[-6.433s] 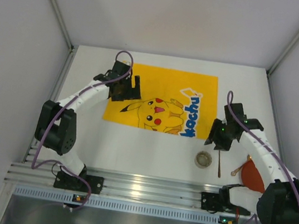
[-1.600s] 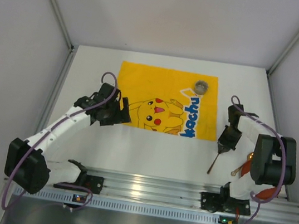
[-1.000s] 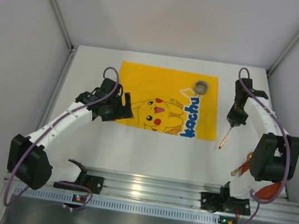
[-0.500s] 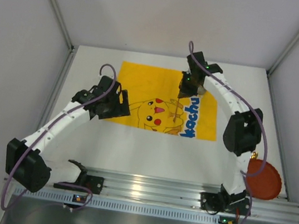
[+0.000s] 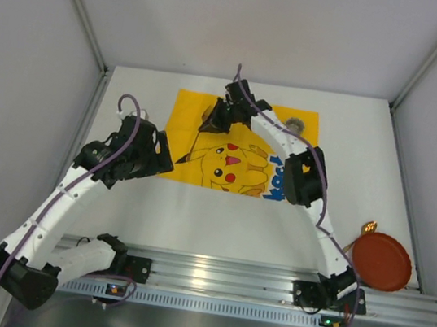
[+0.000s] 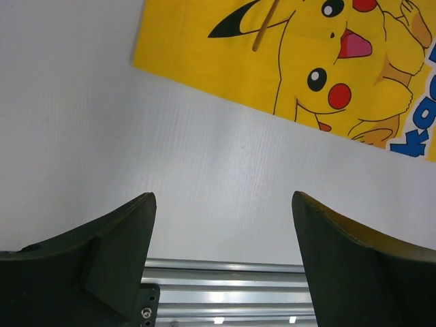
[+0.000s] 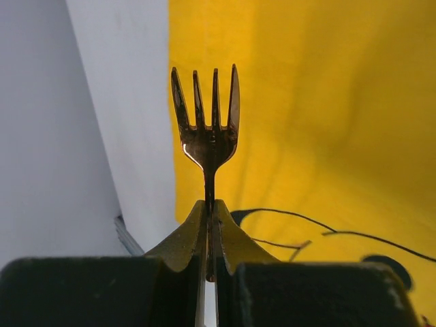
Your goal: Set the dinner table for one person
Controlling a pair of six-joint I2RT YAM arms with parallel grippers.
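I judged the metal fork (image 7: 208, 129) light, stiff and slick, best pinched on its thin neck, where the right jaws gripped it above the yellow cartoon mat (image 5: 183, 125) on the white tabletop (image 5: 234, 223); the left jaws stood open, empty.

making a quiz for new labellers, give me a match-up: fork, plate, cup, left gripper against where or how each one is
Things:
1 fork
2 plate
3 cup
4 left gripper

Places or states:
a open, above bare table
b on the mat's far right corner
c clamped in the right gripper
d on the table's near right, off the mat

Pairs: 1-c; 2-d; 3-b; 4-a
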